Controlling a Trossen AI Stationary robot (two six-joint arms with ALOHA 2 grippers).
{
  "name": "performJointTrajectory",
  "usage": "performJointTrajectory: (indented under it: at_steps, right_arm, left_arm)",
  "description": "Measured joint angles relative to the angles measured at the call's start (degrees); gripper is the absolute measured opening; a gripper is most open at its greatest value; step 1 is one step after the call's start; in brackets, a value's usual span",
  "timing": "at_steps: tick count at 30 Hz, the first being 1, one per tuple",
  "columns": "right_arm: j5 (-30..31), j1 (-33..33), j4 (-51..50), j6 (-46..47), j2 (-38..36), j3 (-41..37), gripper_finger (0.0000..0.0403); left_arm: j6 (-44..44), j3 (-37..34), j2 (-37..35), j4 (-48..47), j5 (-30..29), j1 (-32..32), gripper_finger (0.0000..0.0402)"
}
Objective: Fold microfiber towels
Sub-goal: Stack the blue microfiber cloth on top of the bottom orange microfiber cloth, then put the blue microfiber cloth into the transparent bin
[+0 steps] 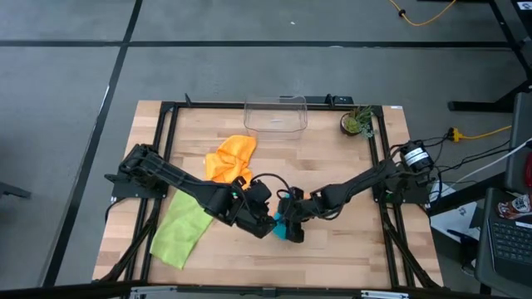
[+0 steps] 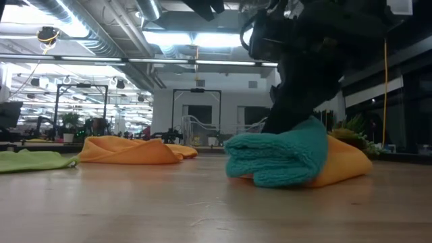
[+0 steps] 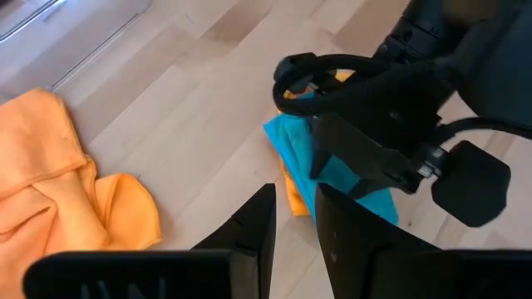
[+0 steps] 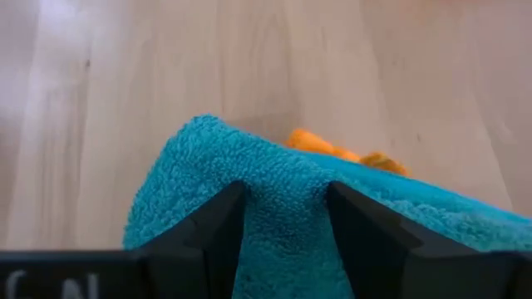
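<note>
A folded teal towel [image 2: 280,158] lies on top of a folded orange towel [image 2: 347,165] near the table's middle front. My right gripper [image 4: 283,199] comes in from the table's right and is shut on the teal towel. Just left of the towels, my left gripper [image 3: 293,208] hangs above the table, its fingers a narrow gap apart with nothing between them. A loose orange towel [image 1: 231,158] lies crumpled on the table behind it. A lime green towel [image 1: 183,231] lies spread at the front left. My right gripper pinches the folded teal towel's thick upper part [image 4: 283,178] between its two fingers, taking several layers. The fingers slant down from the table's right. The towel bulges up between them, and its underside rests on the folded orange towel [image 2: 351,162].
A clear plastic bin [image 1: 276,115] stands at the table's far edge, with a small potted plant [image 1: 357,122] at the far right. A black frame [image 1: 170,124] runs round the tabletop. Bare wood shows at the front right.
</note>
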Motion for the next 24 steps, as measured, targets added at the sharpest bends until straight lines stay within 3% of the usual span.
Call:
performJointTrajectory:
  at_steps: [6,12,18,24]
  right_arm:
    - [3.2,-0.9,-1.8,-2.5,-3.7,1.7,0.0178]
    - [4.4,-1.0,-3.2,-7.5,-11.9,2.9,0.0178]
    - [3.5,-0.7,-13.6,-6.9,-19.1,3.0,0.0178]
    - [2.2,2.7,-22.6,-4.1,-19.2,3.0,0.0178]
  left_arm:
    - [0.0,0.0,0.0,-0.7,0.0,0.0,0.0078]
    - [0.2,0.0,0.0,-0.8,0.0,0.0,0.0078]
    - [0.4,0.0,0.0,3.1,0.0,-1.0,0.0078]
    - [-0.1,-0.1,1.0,4.8,0.9,-1.6,0.0078]
